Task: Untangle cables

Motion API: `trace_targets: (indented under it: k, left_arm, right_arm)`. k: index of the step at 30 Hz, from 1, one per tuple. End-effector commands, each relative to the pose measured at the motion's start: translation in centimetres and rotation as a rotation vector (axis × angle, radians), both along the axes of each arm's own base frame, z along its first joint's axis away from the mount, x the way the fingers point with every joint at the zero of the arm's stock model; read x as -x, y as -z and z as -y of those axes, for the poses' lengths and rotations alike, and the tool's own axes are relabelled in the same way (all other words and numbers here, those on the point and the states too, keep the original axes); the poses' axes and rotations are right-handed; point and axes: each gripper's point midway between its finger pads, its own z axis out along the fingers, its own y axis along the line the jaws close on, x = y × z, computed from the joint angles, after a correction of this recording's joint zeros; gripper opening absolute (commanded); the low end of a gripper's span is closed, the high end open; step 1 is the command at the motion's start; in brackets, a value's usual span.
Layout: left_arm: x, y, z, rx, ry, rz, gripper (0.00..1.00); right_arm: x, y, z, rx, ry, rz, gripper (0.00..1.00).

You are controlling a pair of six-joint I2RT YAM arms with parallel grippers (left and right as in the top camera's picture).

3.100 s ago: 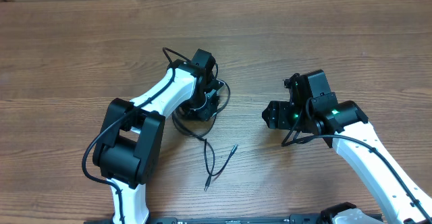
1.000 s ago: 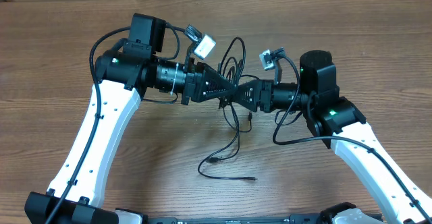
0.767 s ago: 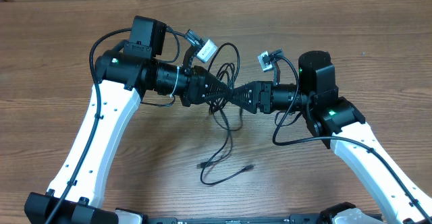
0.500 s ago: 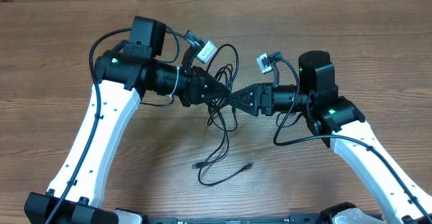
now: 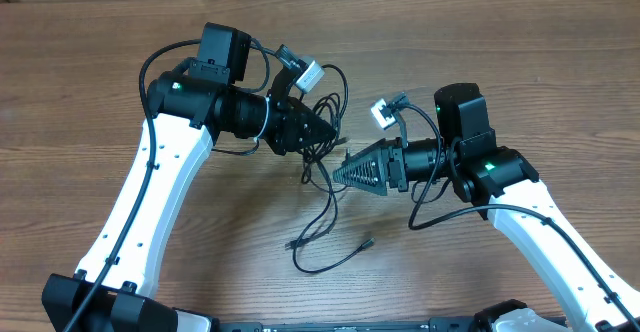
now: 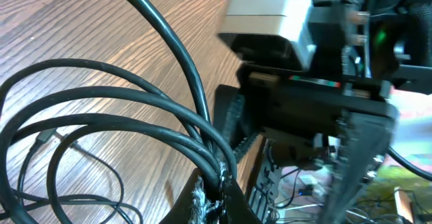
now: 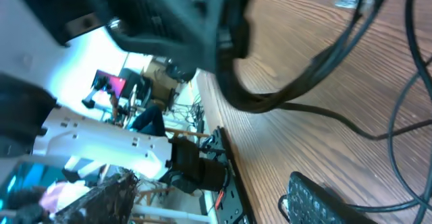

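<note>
The cables (image 5: 329, 100) are thin black cords looped in a raised bundle, with strands hanging to the table (image 5: 322, 224) and plug ends lying there (image 5: 368, 242). My left gripper (image 5: 322, 134) is shut on the bundle and holds it above the table. In the left wrist view several cords (image 6: 135, 109) run into its jaws (image 6: 217, 187). My right gripper (image 5: 338, 172) is open, just below and right of the left one. In the right wrist view the cords (image 7: 290, 97) cross above its spread fingers (image 7: 209, 204), and none lies between them.
The wooden table (image 5: 520, 52) stretches all round. The left arm (image 5: 150, 202) reaches in from the lower left and the right arm (image 5: 540, 222) from the lower right. A white camera block (image 5: 381, 113) sits on the right wrist.
The left gripper lifted the bundle off the table and still holds it. The right gripper rose and moved left to meet the left one at the bundle, and has drawn back a little.
</note>
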Motion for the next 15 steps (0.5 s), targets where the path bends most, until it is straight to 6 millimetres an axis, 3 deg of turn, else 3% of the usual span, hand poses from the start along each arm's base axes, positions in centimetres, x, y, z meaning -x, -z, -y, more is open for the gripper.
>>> trace_targets:
  k: [1,5,11,15]
  left_arm:
    - [0.1,0.1,0.0,-0.009,0.002,-0.003,0.04]
    - [0.8,-0.1,0.1,0.010,0.015,-0.040,0.04]
    - [1.7,-1.1,0.6,0.077,0.047,-0.078,0.04]
    - [2.1,-1.4,0.7,0.100,0.054,-0.106,0.04]
  right_arm:
    - [0.1,-0.4,0.0,-0.003,-0.014,0.086,0.71]
    - [-1.9,1.0,0.4,0.092,0.078,0.178,0.70]
    - [-2.8,-0.2,0.1,0.054,0.069,0.307,0.56]
    - [-2.8,-0.8,-0.1,0.032,0.062,0.327,0.55]
